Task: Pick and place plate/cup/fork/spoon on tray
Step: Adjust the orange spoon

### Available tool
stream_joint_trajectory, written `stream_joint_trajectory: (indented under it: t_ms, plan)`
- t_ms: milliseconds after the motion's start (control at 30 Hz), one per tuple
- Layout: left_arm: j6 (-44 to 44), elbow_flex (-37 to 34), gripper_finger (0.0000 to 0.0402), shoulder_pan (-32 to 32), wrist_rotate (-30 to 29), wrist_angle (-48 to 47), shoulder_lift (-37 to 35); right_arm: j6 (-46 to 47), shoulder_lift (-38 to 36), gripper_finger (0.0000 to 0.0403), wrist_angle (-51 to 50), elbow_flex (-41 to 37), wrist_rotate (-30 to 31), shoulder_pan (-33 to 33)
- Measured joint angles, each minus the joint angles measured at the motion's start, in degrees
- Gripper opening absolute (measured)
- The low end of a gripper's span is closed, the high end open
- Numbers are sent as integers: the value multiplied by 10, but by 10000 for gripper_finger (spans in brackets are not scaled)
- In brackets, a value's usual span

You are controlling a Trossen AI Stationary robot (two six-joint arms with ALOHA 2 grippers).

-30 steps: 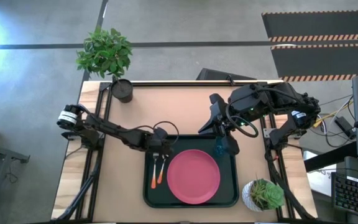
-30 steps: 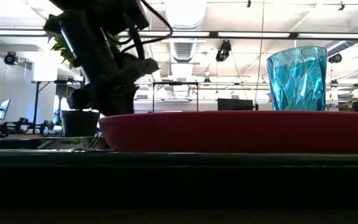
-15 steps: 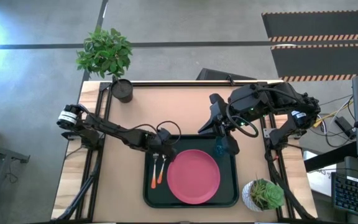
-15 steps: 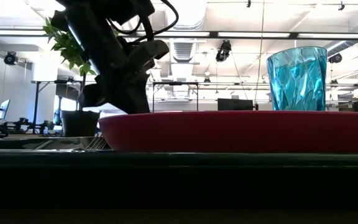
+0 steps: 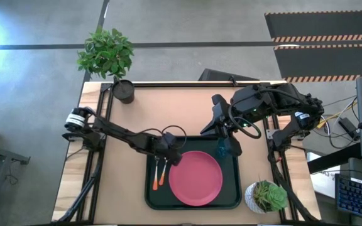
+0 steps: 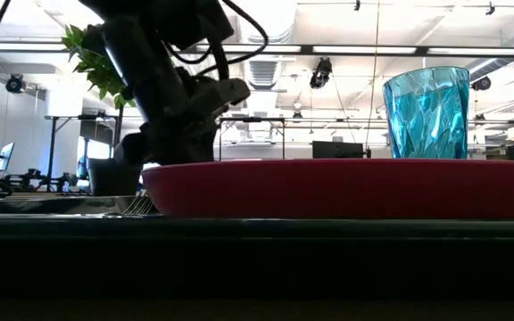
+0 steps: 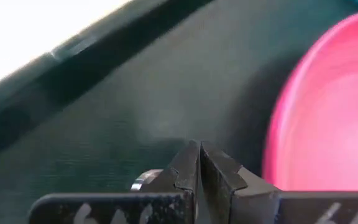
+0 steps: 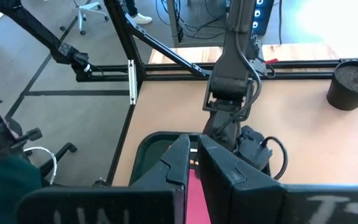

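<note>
All items sit on the tray [image 5: 151, 199] — plate [image 5: 195, 177], cup [image 5: 221, 149], fork [image 5: 156, 174], spoon [image 5: 163, 171]; left gripper [image 5: 172, 154], fingers pressed together and empty, should lift straight clear of the plate rim, right gripper [image 5: 222, 129] likewise closed and held high above the table.

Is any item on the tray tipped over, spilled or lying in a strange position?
Nothing stands out. The cup stands upright on the tray, the plate lies flat, and the fork and spoon lie side by side left of it.

In the low view the cutlery's metal ends show above the tray [image 6: 257, 227] rim — plate [image 6: 346, 189] cut off at right.
</note>
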Motion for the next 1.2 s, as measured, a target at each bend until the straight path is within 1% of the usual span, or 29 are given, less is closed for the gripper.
stream_joint_trajectory:
  t_ms: [200, 400, 467, 600, 767, 900, 1200]
  plan:
    - [14, 30, 0, -3, 6, -11, 25, 0, 0, 22, 0, 0, 0, 0]
    - [13, 39, 0, -3, 7, -133, 26, 0, 0, 22, -1, 0, 0, 0]
    - [13, 41, 0, -3, 8, -155, 26, -1, 0, 22, -1, 0, 0, 0]
    - [14, 44, 0, -3, 8, -147, 25, -1, 0, 22, -1, 0, 0, 0]
    - [17, 64, 0, -3, 1, -145, 24, -8, 0, 22, -2, 0, 0, 0]
    - [29, 83, 0, -6, -13, -162, 24, -6, 0, 22, -7, 0, 0, 0]
    - [23, 111, 0, -6, -23, -315, 23, -6, 0, 22, -23, 0, 0, 0]
